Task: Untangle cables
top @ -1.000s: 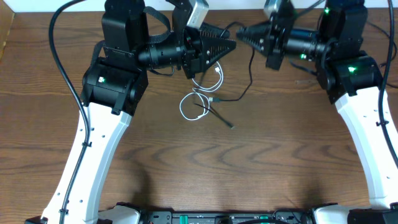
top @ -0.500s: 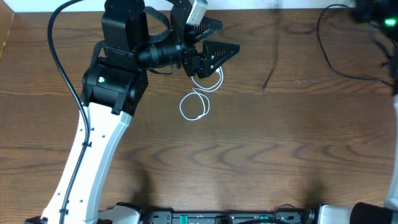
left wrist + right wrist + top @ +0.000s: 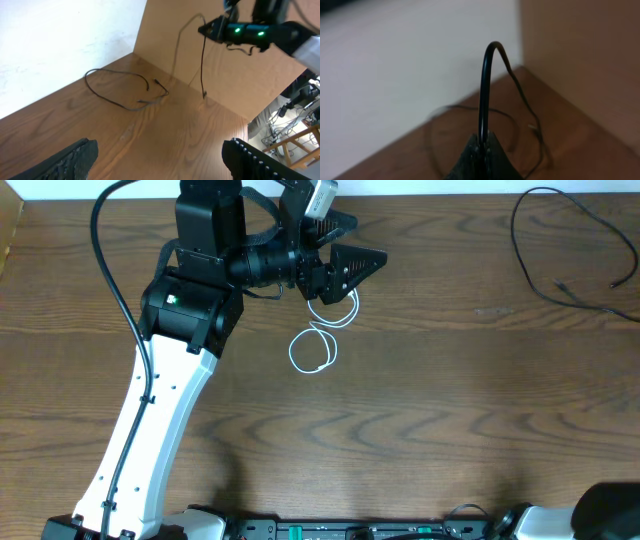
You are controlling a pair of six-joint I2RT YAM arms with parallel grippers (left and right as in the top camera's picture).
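Our left claw point(image 3: 362, 240) hangs wide open above the desk point(image 3: 450, 410). The white cable point(image 3: 313, 352) lies looped on the desk, far below the fingers. Our right claw point(image 3: 482, 146) is pinched tight on the black cable point(image 3: 483, 85), and another black cable sprawls over the desk's far right corner.

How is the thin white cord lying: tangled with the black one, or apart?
Apart: the thin white cord lies looped centrally, the thin black cord far right, no contact.

no readable text, labels, brands or numbers in any view
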